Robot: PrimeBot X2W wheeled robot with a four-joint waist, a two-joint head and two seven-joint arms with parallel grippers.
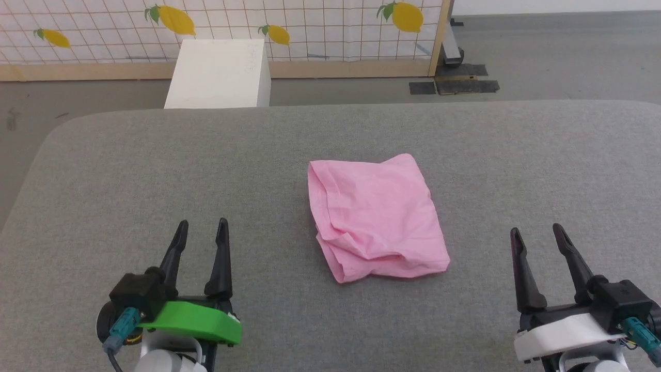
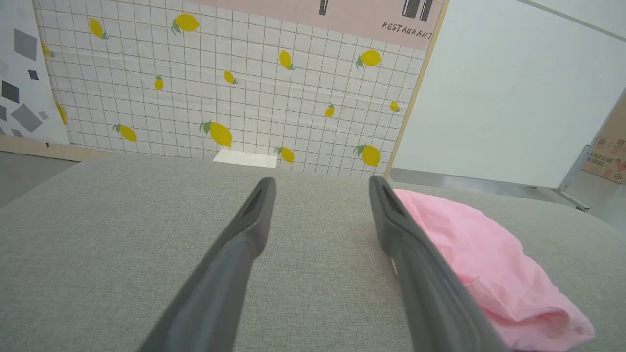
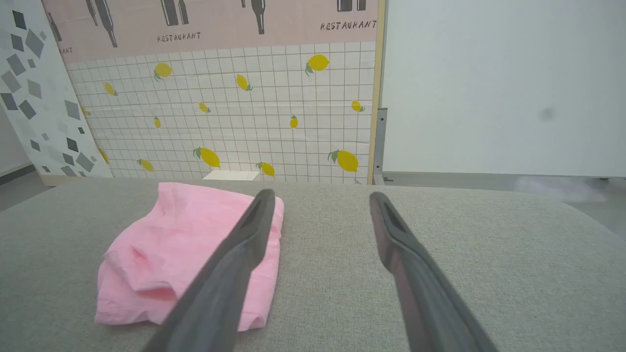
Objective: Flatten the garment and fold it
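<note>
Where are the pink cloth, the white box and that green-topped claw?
garment (image 1: 374,217), head view, cloth's middle.
white box (image 1: 219,72), head view, top face.
left gripper (image 1: 203,223), head view, midway between its fingers' tips.

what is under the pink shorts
The pink shorts lie bunched on the grey table, which shows all around them. Anything beneath the cloth or between its layers is covered.

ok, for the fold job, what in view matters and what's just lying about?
Job: pink garment, wrinkled, on the grey table; left hand and right hand, both open, apart from it.
Lying about: white box beyond the table; lemon-print screen behind it.
</note>
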